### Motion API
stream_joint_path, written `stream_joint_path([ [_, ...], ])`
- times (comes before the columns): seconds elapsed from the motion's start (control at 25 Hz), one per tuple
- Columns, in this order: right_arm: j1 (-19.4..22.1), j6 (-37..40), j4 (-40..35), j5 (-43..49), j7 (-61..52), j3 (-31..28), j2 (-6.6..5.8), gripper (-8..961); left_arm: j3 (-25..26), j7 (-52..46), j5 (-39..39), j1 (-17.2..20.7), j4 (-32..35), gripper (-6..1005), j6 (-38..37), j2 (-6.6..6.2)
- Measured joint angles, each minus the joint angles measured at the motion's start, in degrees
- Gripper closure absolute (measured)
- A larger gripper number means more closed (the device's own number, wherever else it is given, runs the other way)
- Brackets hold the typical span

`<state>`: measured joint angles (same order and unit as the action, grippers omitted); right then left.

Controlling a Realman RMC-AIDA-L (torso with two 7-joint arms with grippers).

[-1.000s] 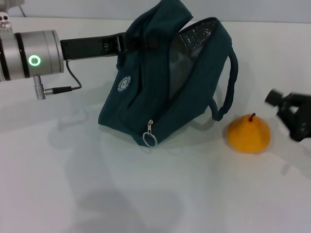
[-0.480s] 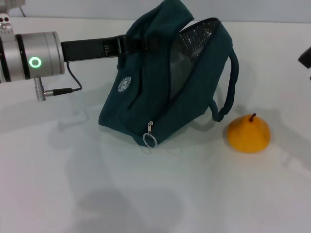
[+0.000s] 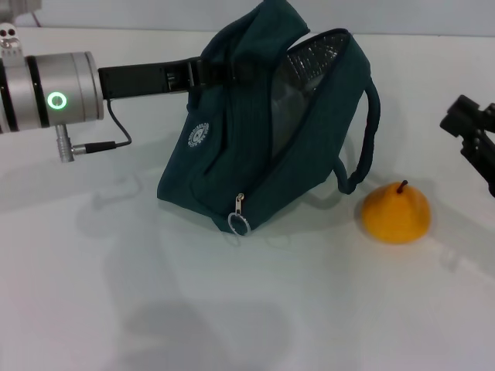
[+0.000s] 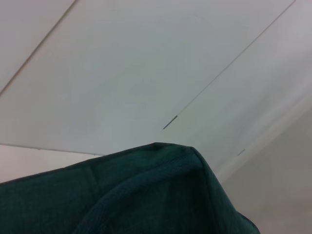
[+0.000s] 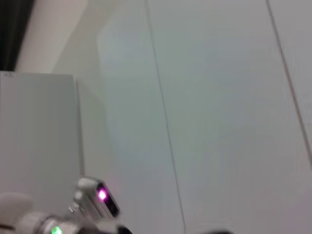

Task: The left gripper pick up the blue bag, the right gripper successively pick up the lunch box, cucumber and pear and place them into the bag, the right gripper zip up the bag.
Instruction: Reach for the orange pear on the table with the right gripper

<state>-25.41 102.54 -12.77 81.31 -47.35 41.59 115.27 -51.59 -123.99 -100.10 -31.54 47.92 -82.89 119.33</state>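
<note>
The blue bag [image 3: 232, 154] stands tilted on the white table, its mouth open and the silver foil lining showing. My left gripper [image 3: 213, 71] reaches in from the left and is shut on the bag's upper edge; the left wrist view shows teal fabric of the bag [image 4: 146, 195] only along the bottom. The zipper's ring pull [image 3: 238, 223] hangs at the bag's front lower corner. The pear [image 3: 396, 214] sits on the table just right of the bag. My right gripper [image 3: 473, 135] shows partly at the right edge, above and right of the pear, apart from it. The lunch box and cucumber are out of view.
A loop handle [image 3: 367, 139] of the bag hangs down on its right side, close to the pear. The left arm's silver wrist [image 3: 46, 97] and cable stretch over the table's left part. A small white part of that arm shows at the far left.
The right gripper rose from beside the pear, almost left the picture at the right, and has come back in higher up. Bag, pear and left arm have stayed put.
</note>
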Motion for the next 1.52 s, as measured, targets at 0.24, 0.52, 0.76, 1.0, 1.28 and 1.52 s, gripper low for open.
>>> stream_joint_path([
  [0.24, 1.6, -7.1, -1.7, 5.5, 0.6, 0.6, 0.06, 774, 0.0, 0.2, 0.3, 0.0, 0.0, 869, 0.0, 0.03],
  [0.52, 1.3, -10.8, -1.1, 6.1, 5.7, 4.3, 0.64, 456, 0.0, 0.4, 0.4, -0.3, 0.0, 868, 0.1, 0.03],
  [0.76, 1.1, -12.1, -0.7, 6.1, 6.5, 4.8, 0.67, 215, 0.0, 0.4, 0.5, -0.2, 0.0, 868, 0.1, 0.10],
  [1.0, 1.1, -12.8, -0.7, 6.1, 6.9, 5.6, 0.65, 233, 0.0, 0.4, 0.5, -0.2, 0.0, 867, 0.2, 0.12],
  [1.28, 1.1, -14.2, 0.0, 6.1, 7.1, 6.0, 0.65, 406, 0.0, 0.4, 0.5, -0.2, 0.0, 867, 0.2, 0.12],
  [1.52, 1.0, -15.5, 0.6, 6.0, 7.4, 6.1, 0.68, 467, 0.0, 0.4, 0.5, 0.0, 0.0, 866, 0.2, 0.11],
])
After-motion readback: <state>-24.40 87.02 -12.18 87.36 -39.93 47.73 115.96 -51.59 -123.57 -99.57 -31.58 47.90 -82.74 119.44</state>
